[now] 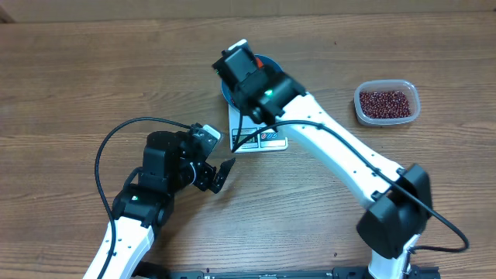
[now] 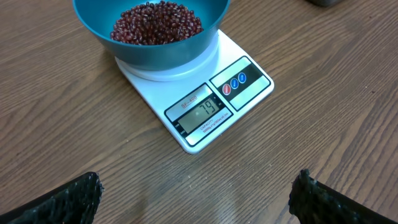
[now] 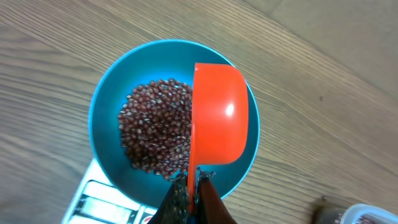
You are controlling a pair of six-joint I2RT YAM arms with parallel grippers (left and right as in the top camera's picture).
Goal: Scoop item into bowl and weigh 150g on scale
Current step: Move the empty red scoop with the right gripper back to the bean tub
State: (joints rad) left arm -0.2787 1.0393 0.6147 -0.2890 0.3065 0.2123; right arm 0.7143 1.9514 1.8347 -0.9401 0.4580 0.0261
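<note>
The light blue bowl (image 2: pixel 186 43) stands on the white scale (image 2: pixel 249 65), whose display (image 2: pixel 200 112) reads 79. A heap of dark red beans (image 3: pixel 155 127) lies in the bowl (image 3: pixel 106 106). My right gripper (image 3: pixel 194 177) is shut on the handle of an orange scoop (image 3: pixel 221 115). The scoop is tipped on its side over the bowl's right half, its rounded back facing the camera. In the overhead view the right wrist hides most of the bowl. My left gripper (image 2: pixel 196 196) hangs open over bare table in front of the scale, with nothing between its fingers.
A clear plastic tub (image 1: pixel 387 103) with more beans stands at the right back of the table. The right arm (image 1: pixel 341 151) stretches across the table from the front right to the scale (image 1: pixel 242 124). The left arm (image 1: pixel 155 186) sits at the front left.
</note>
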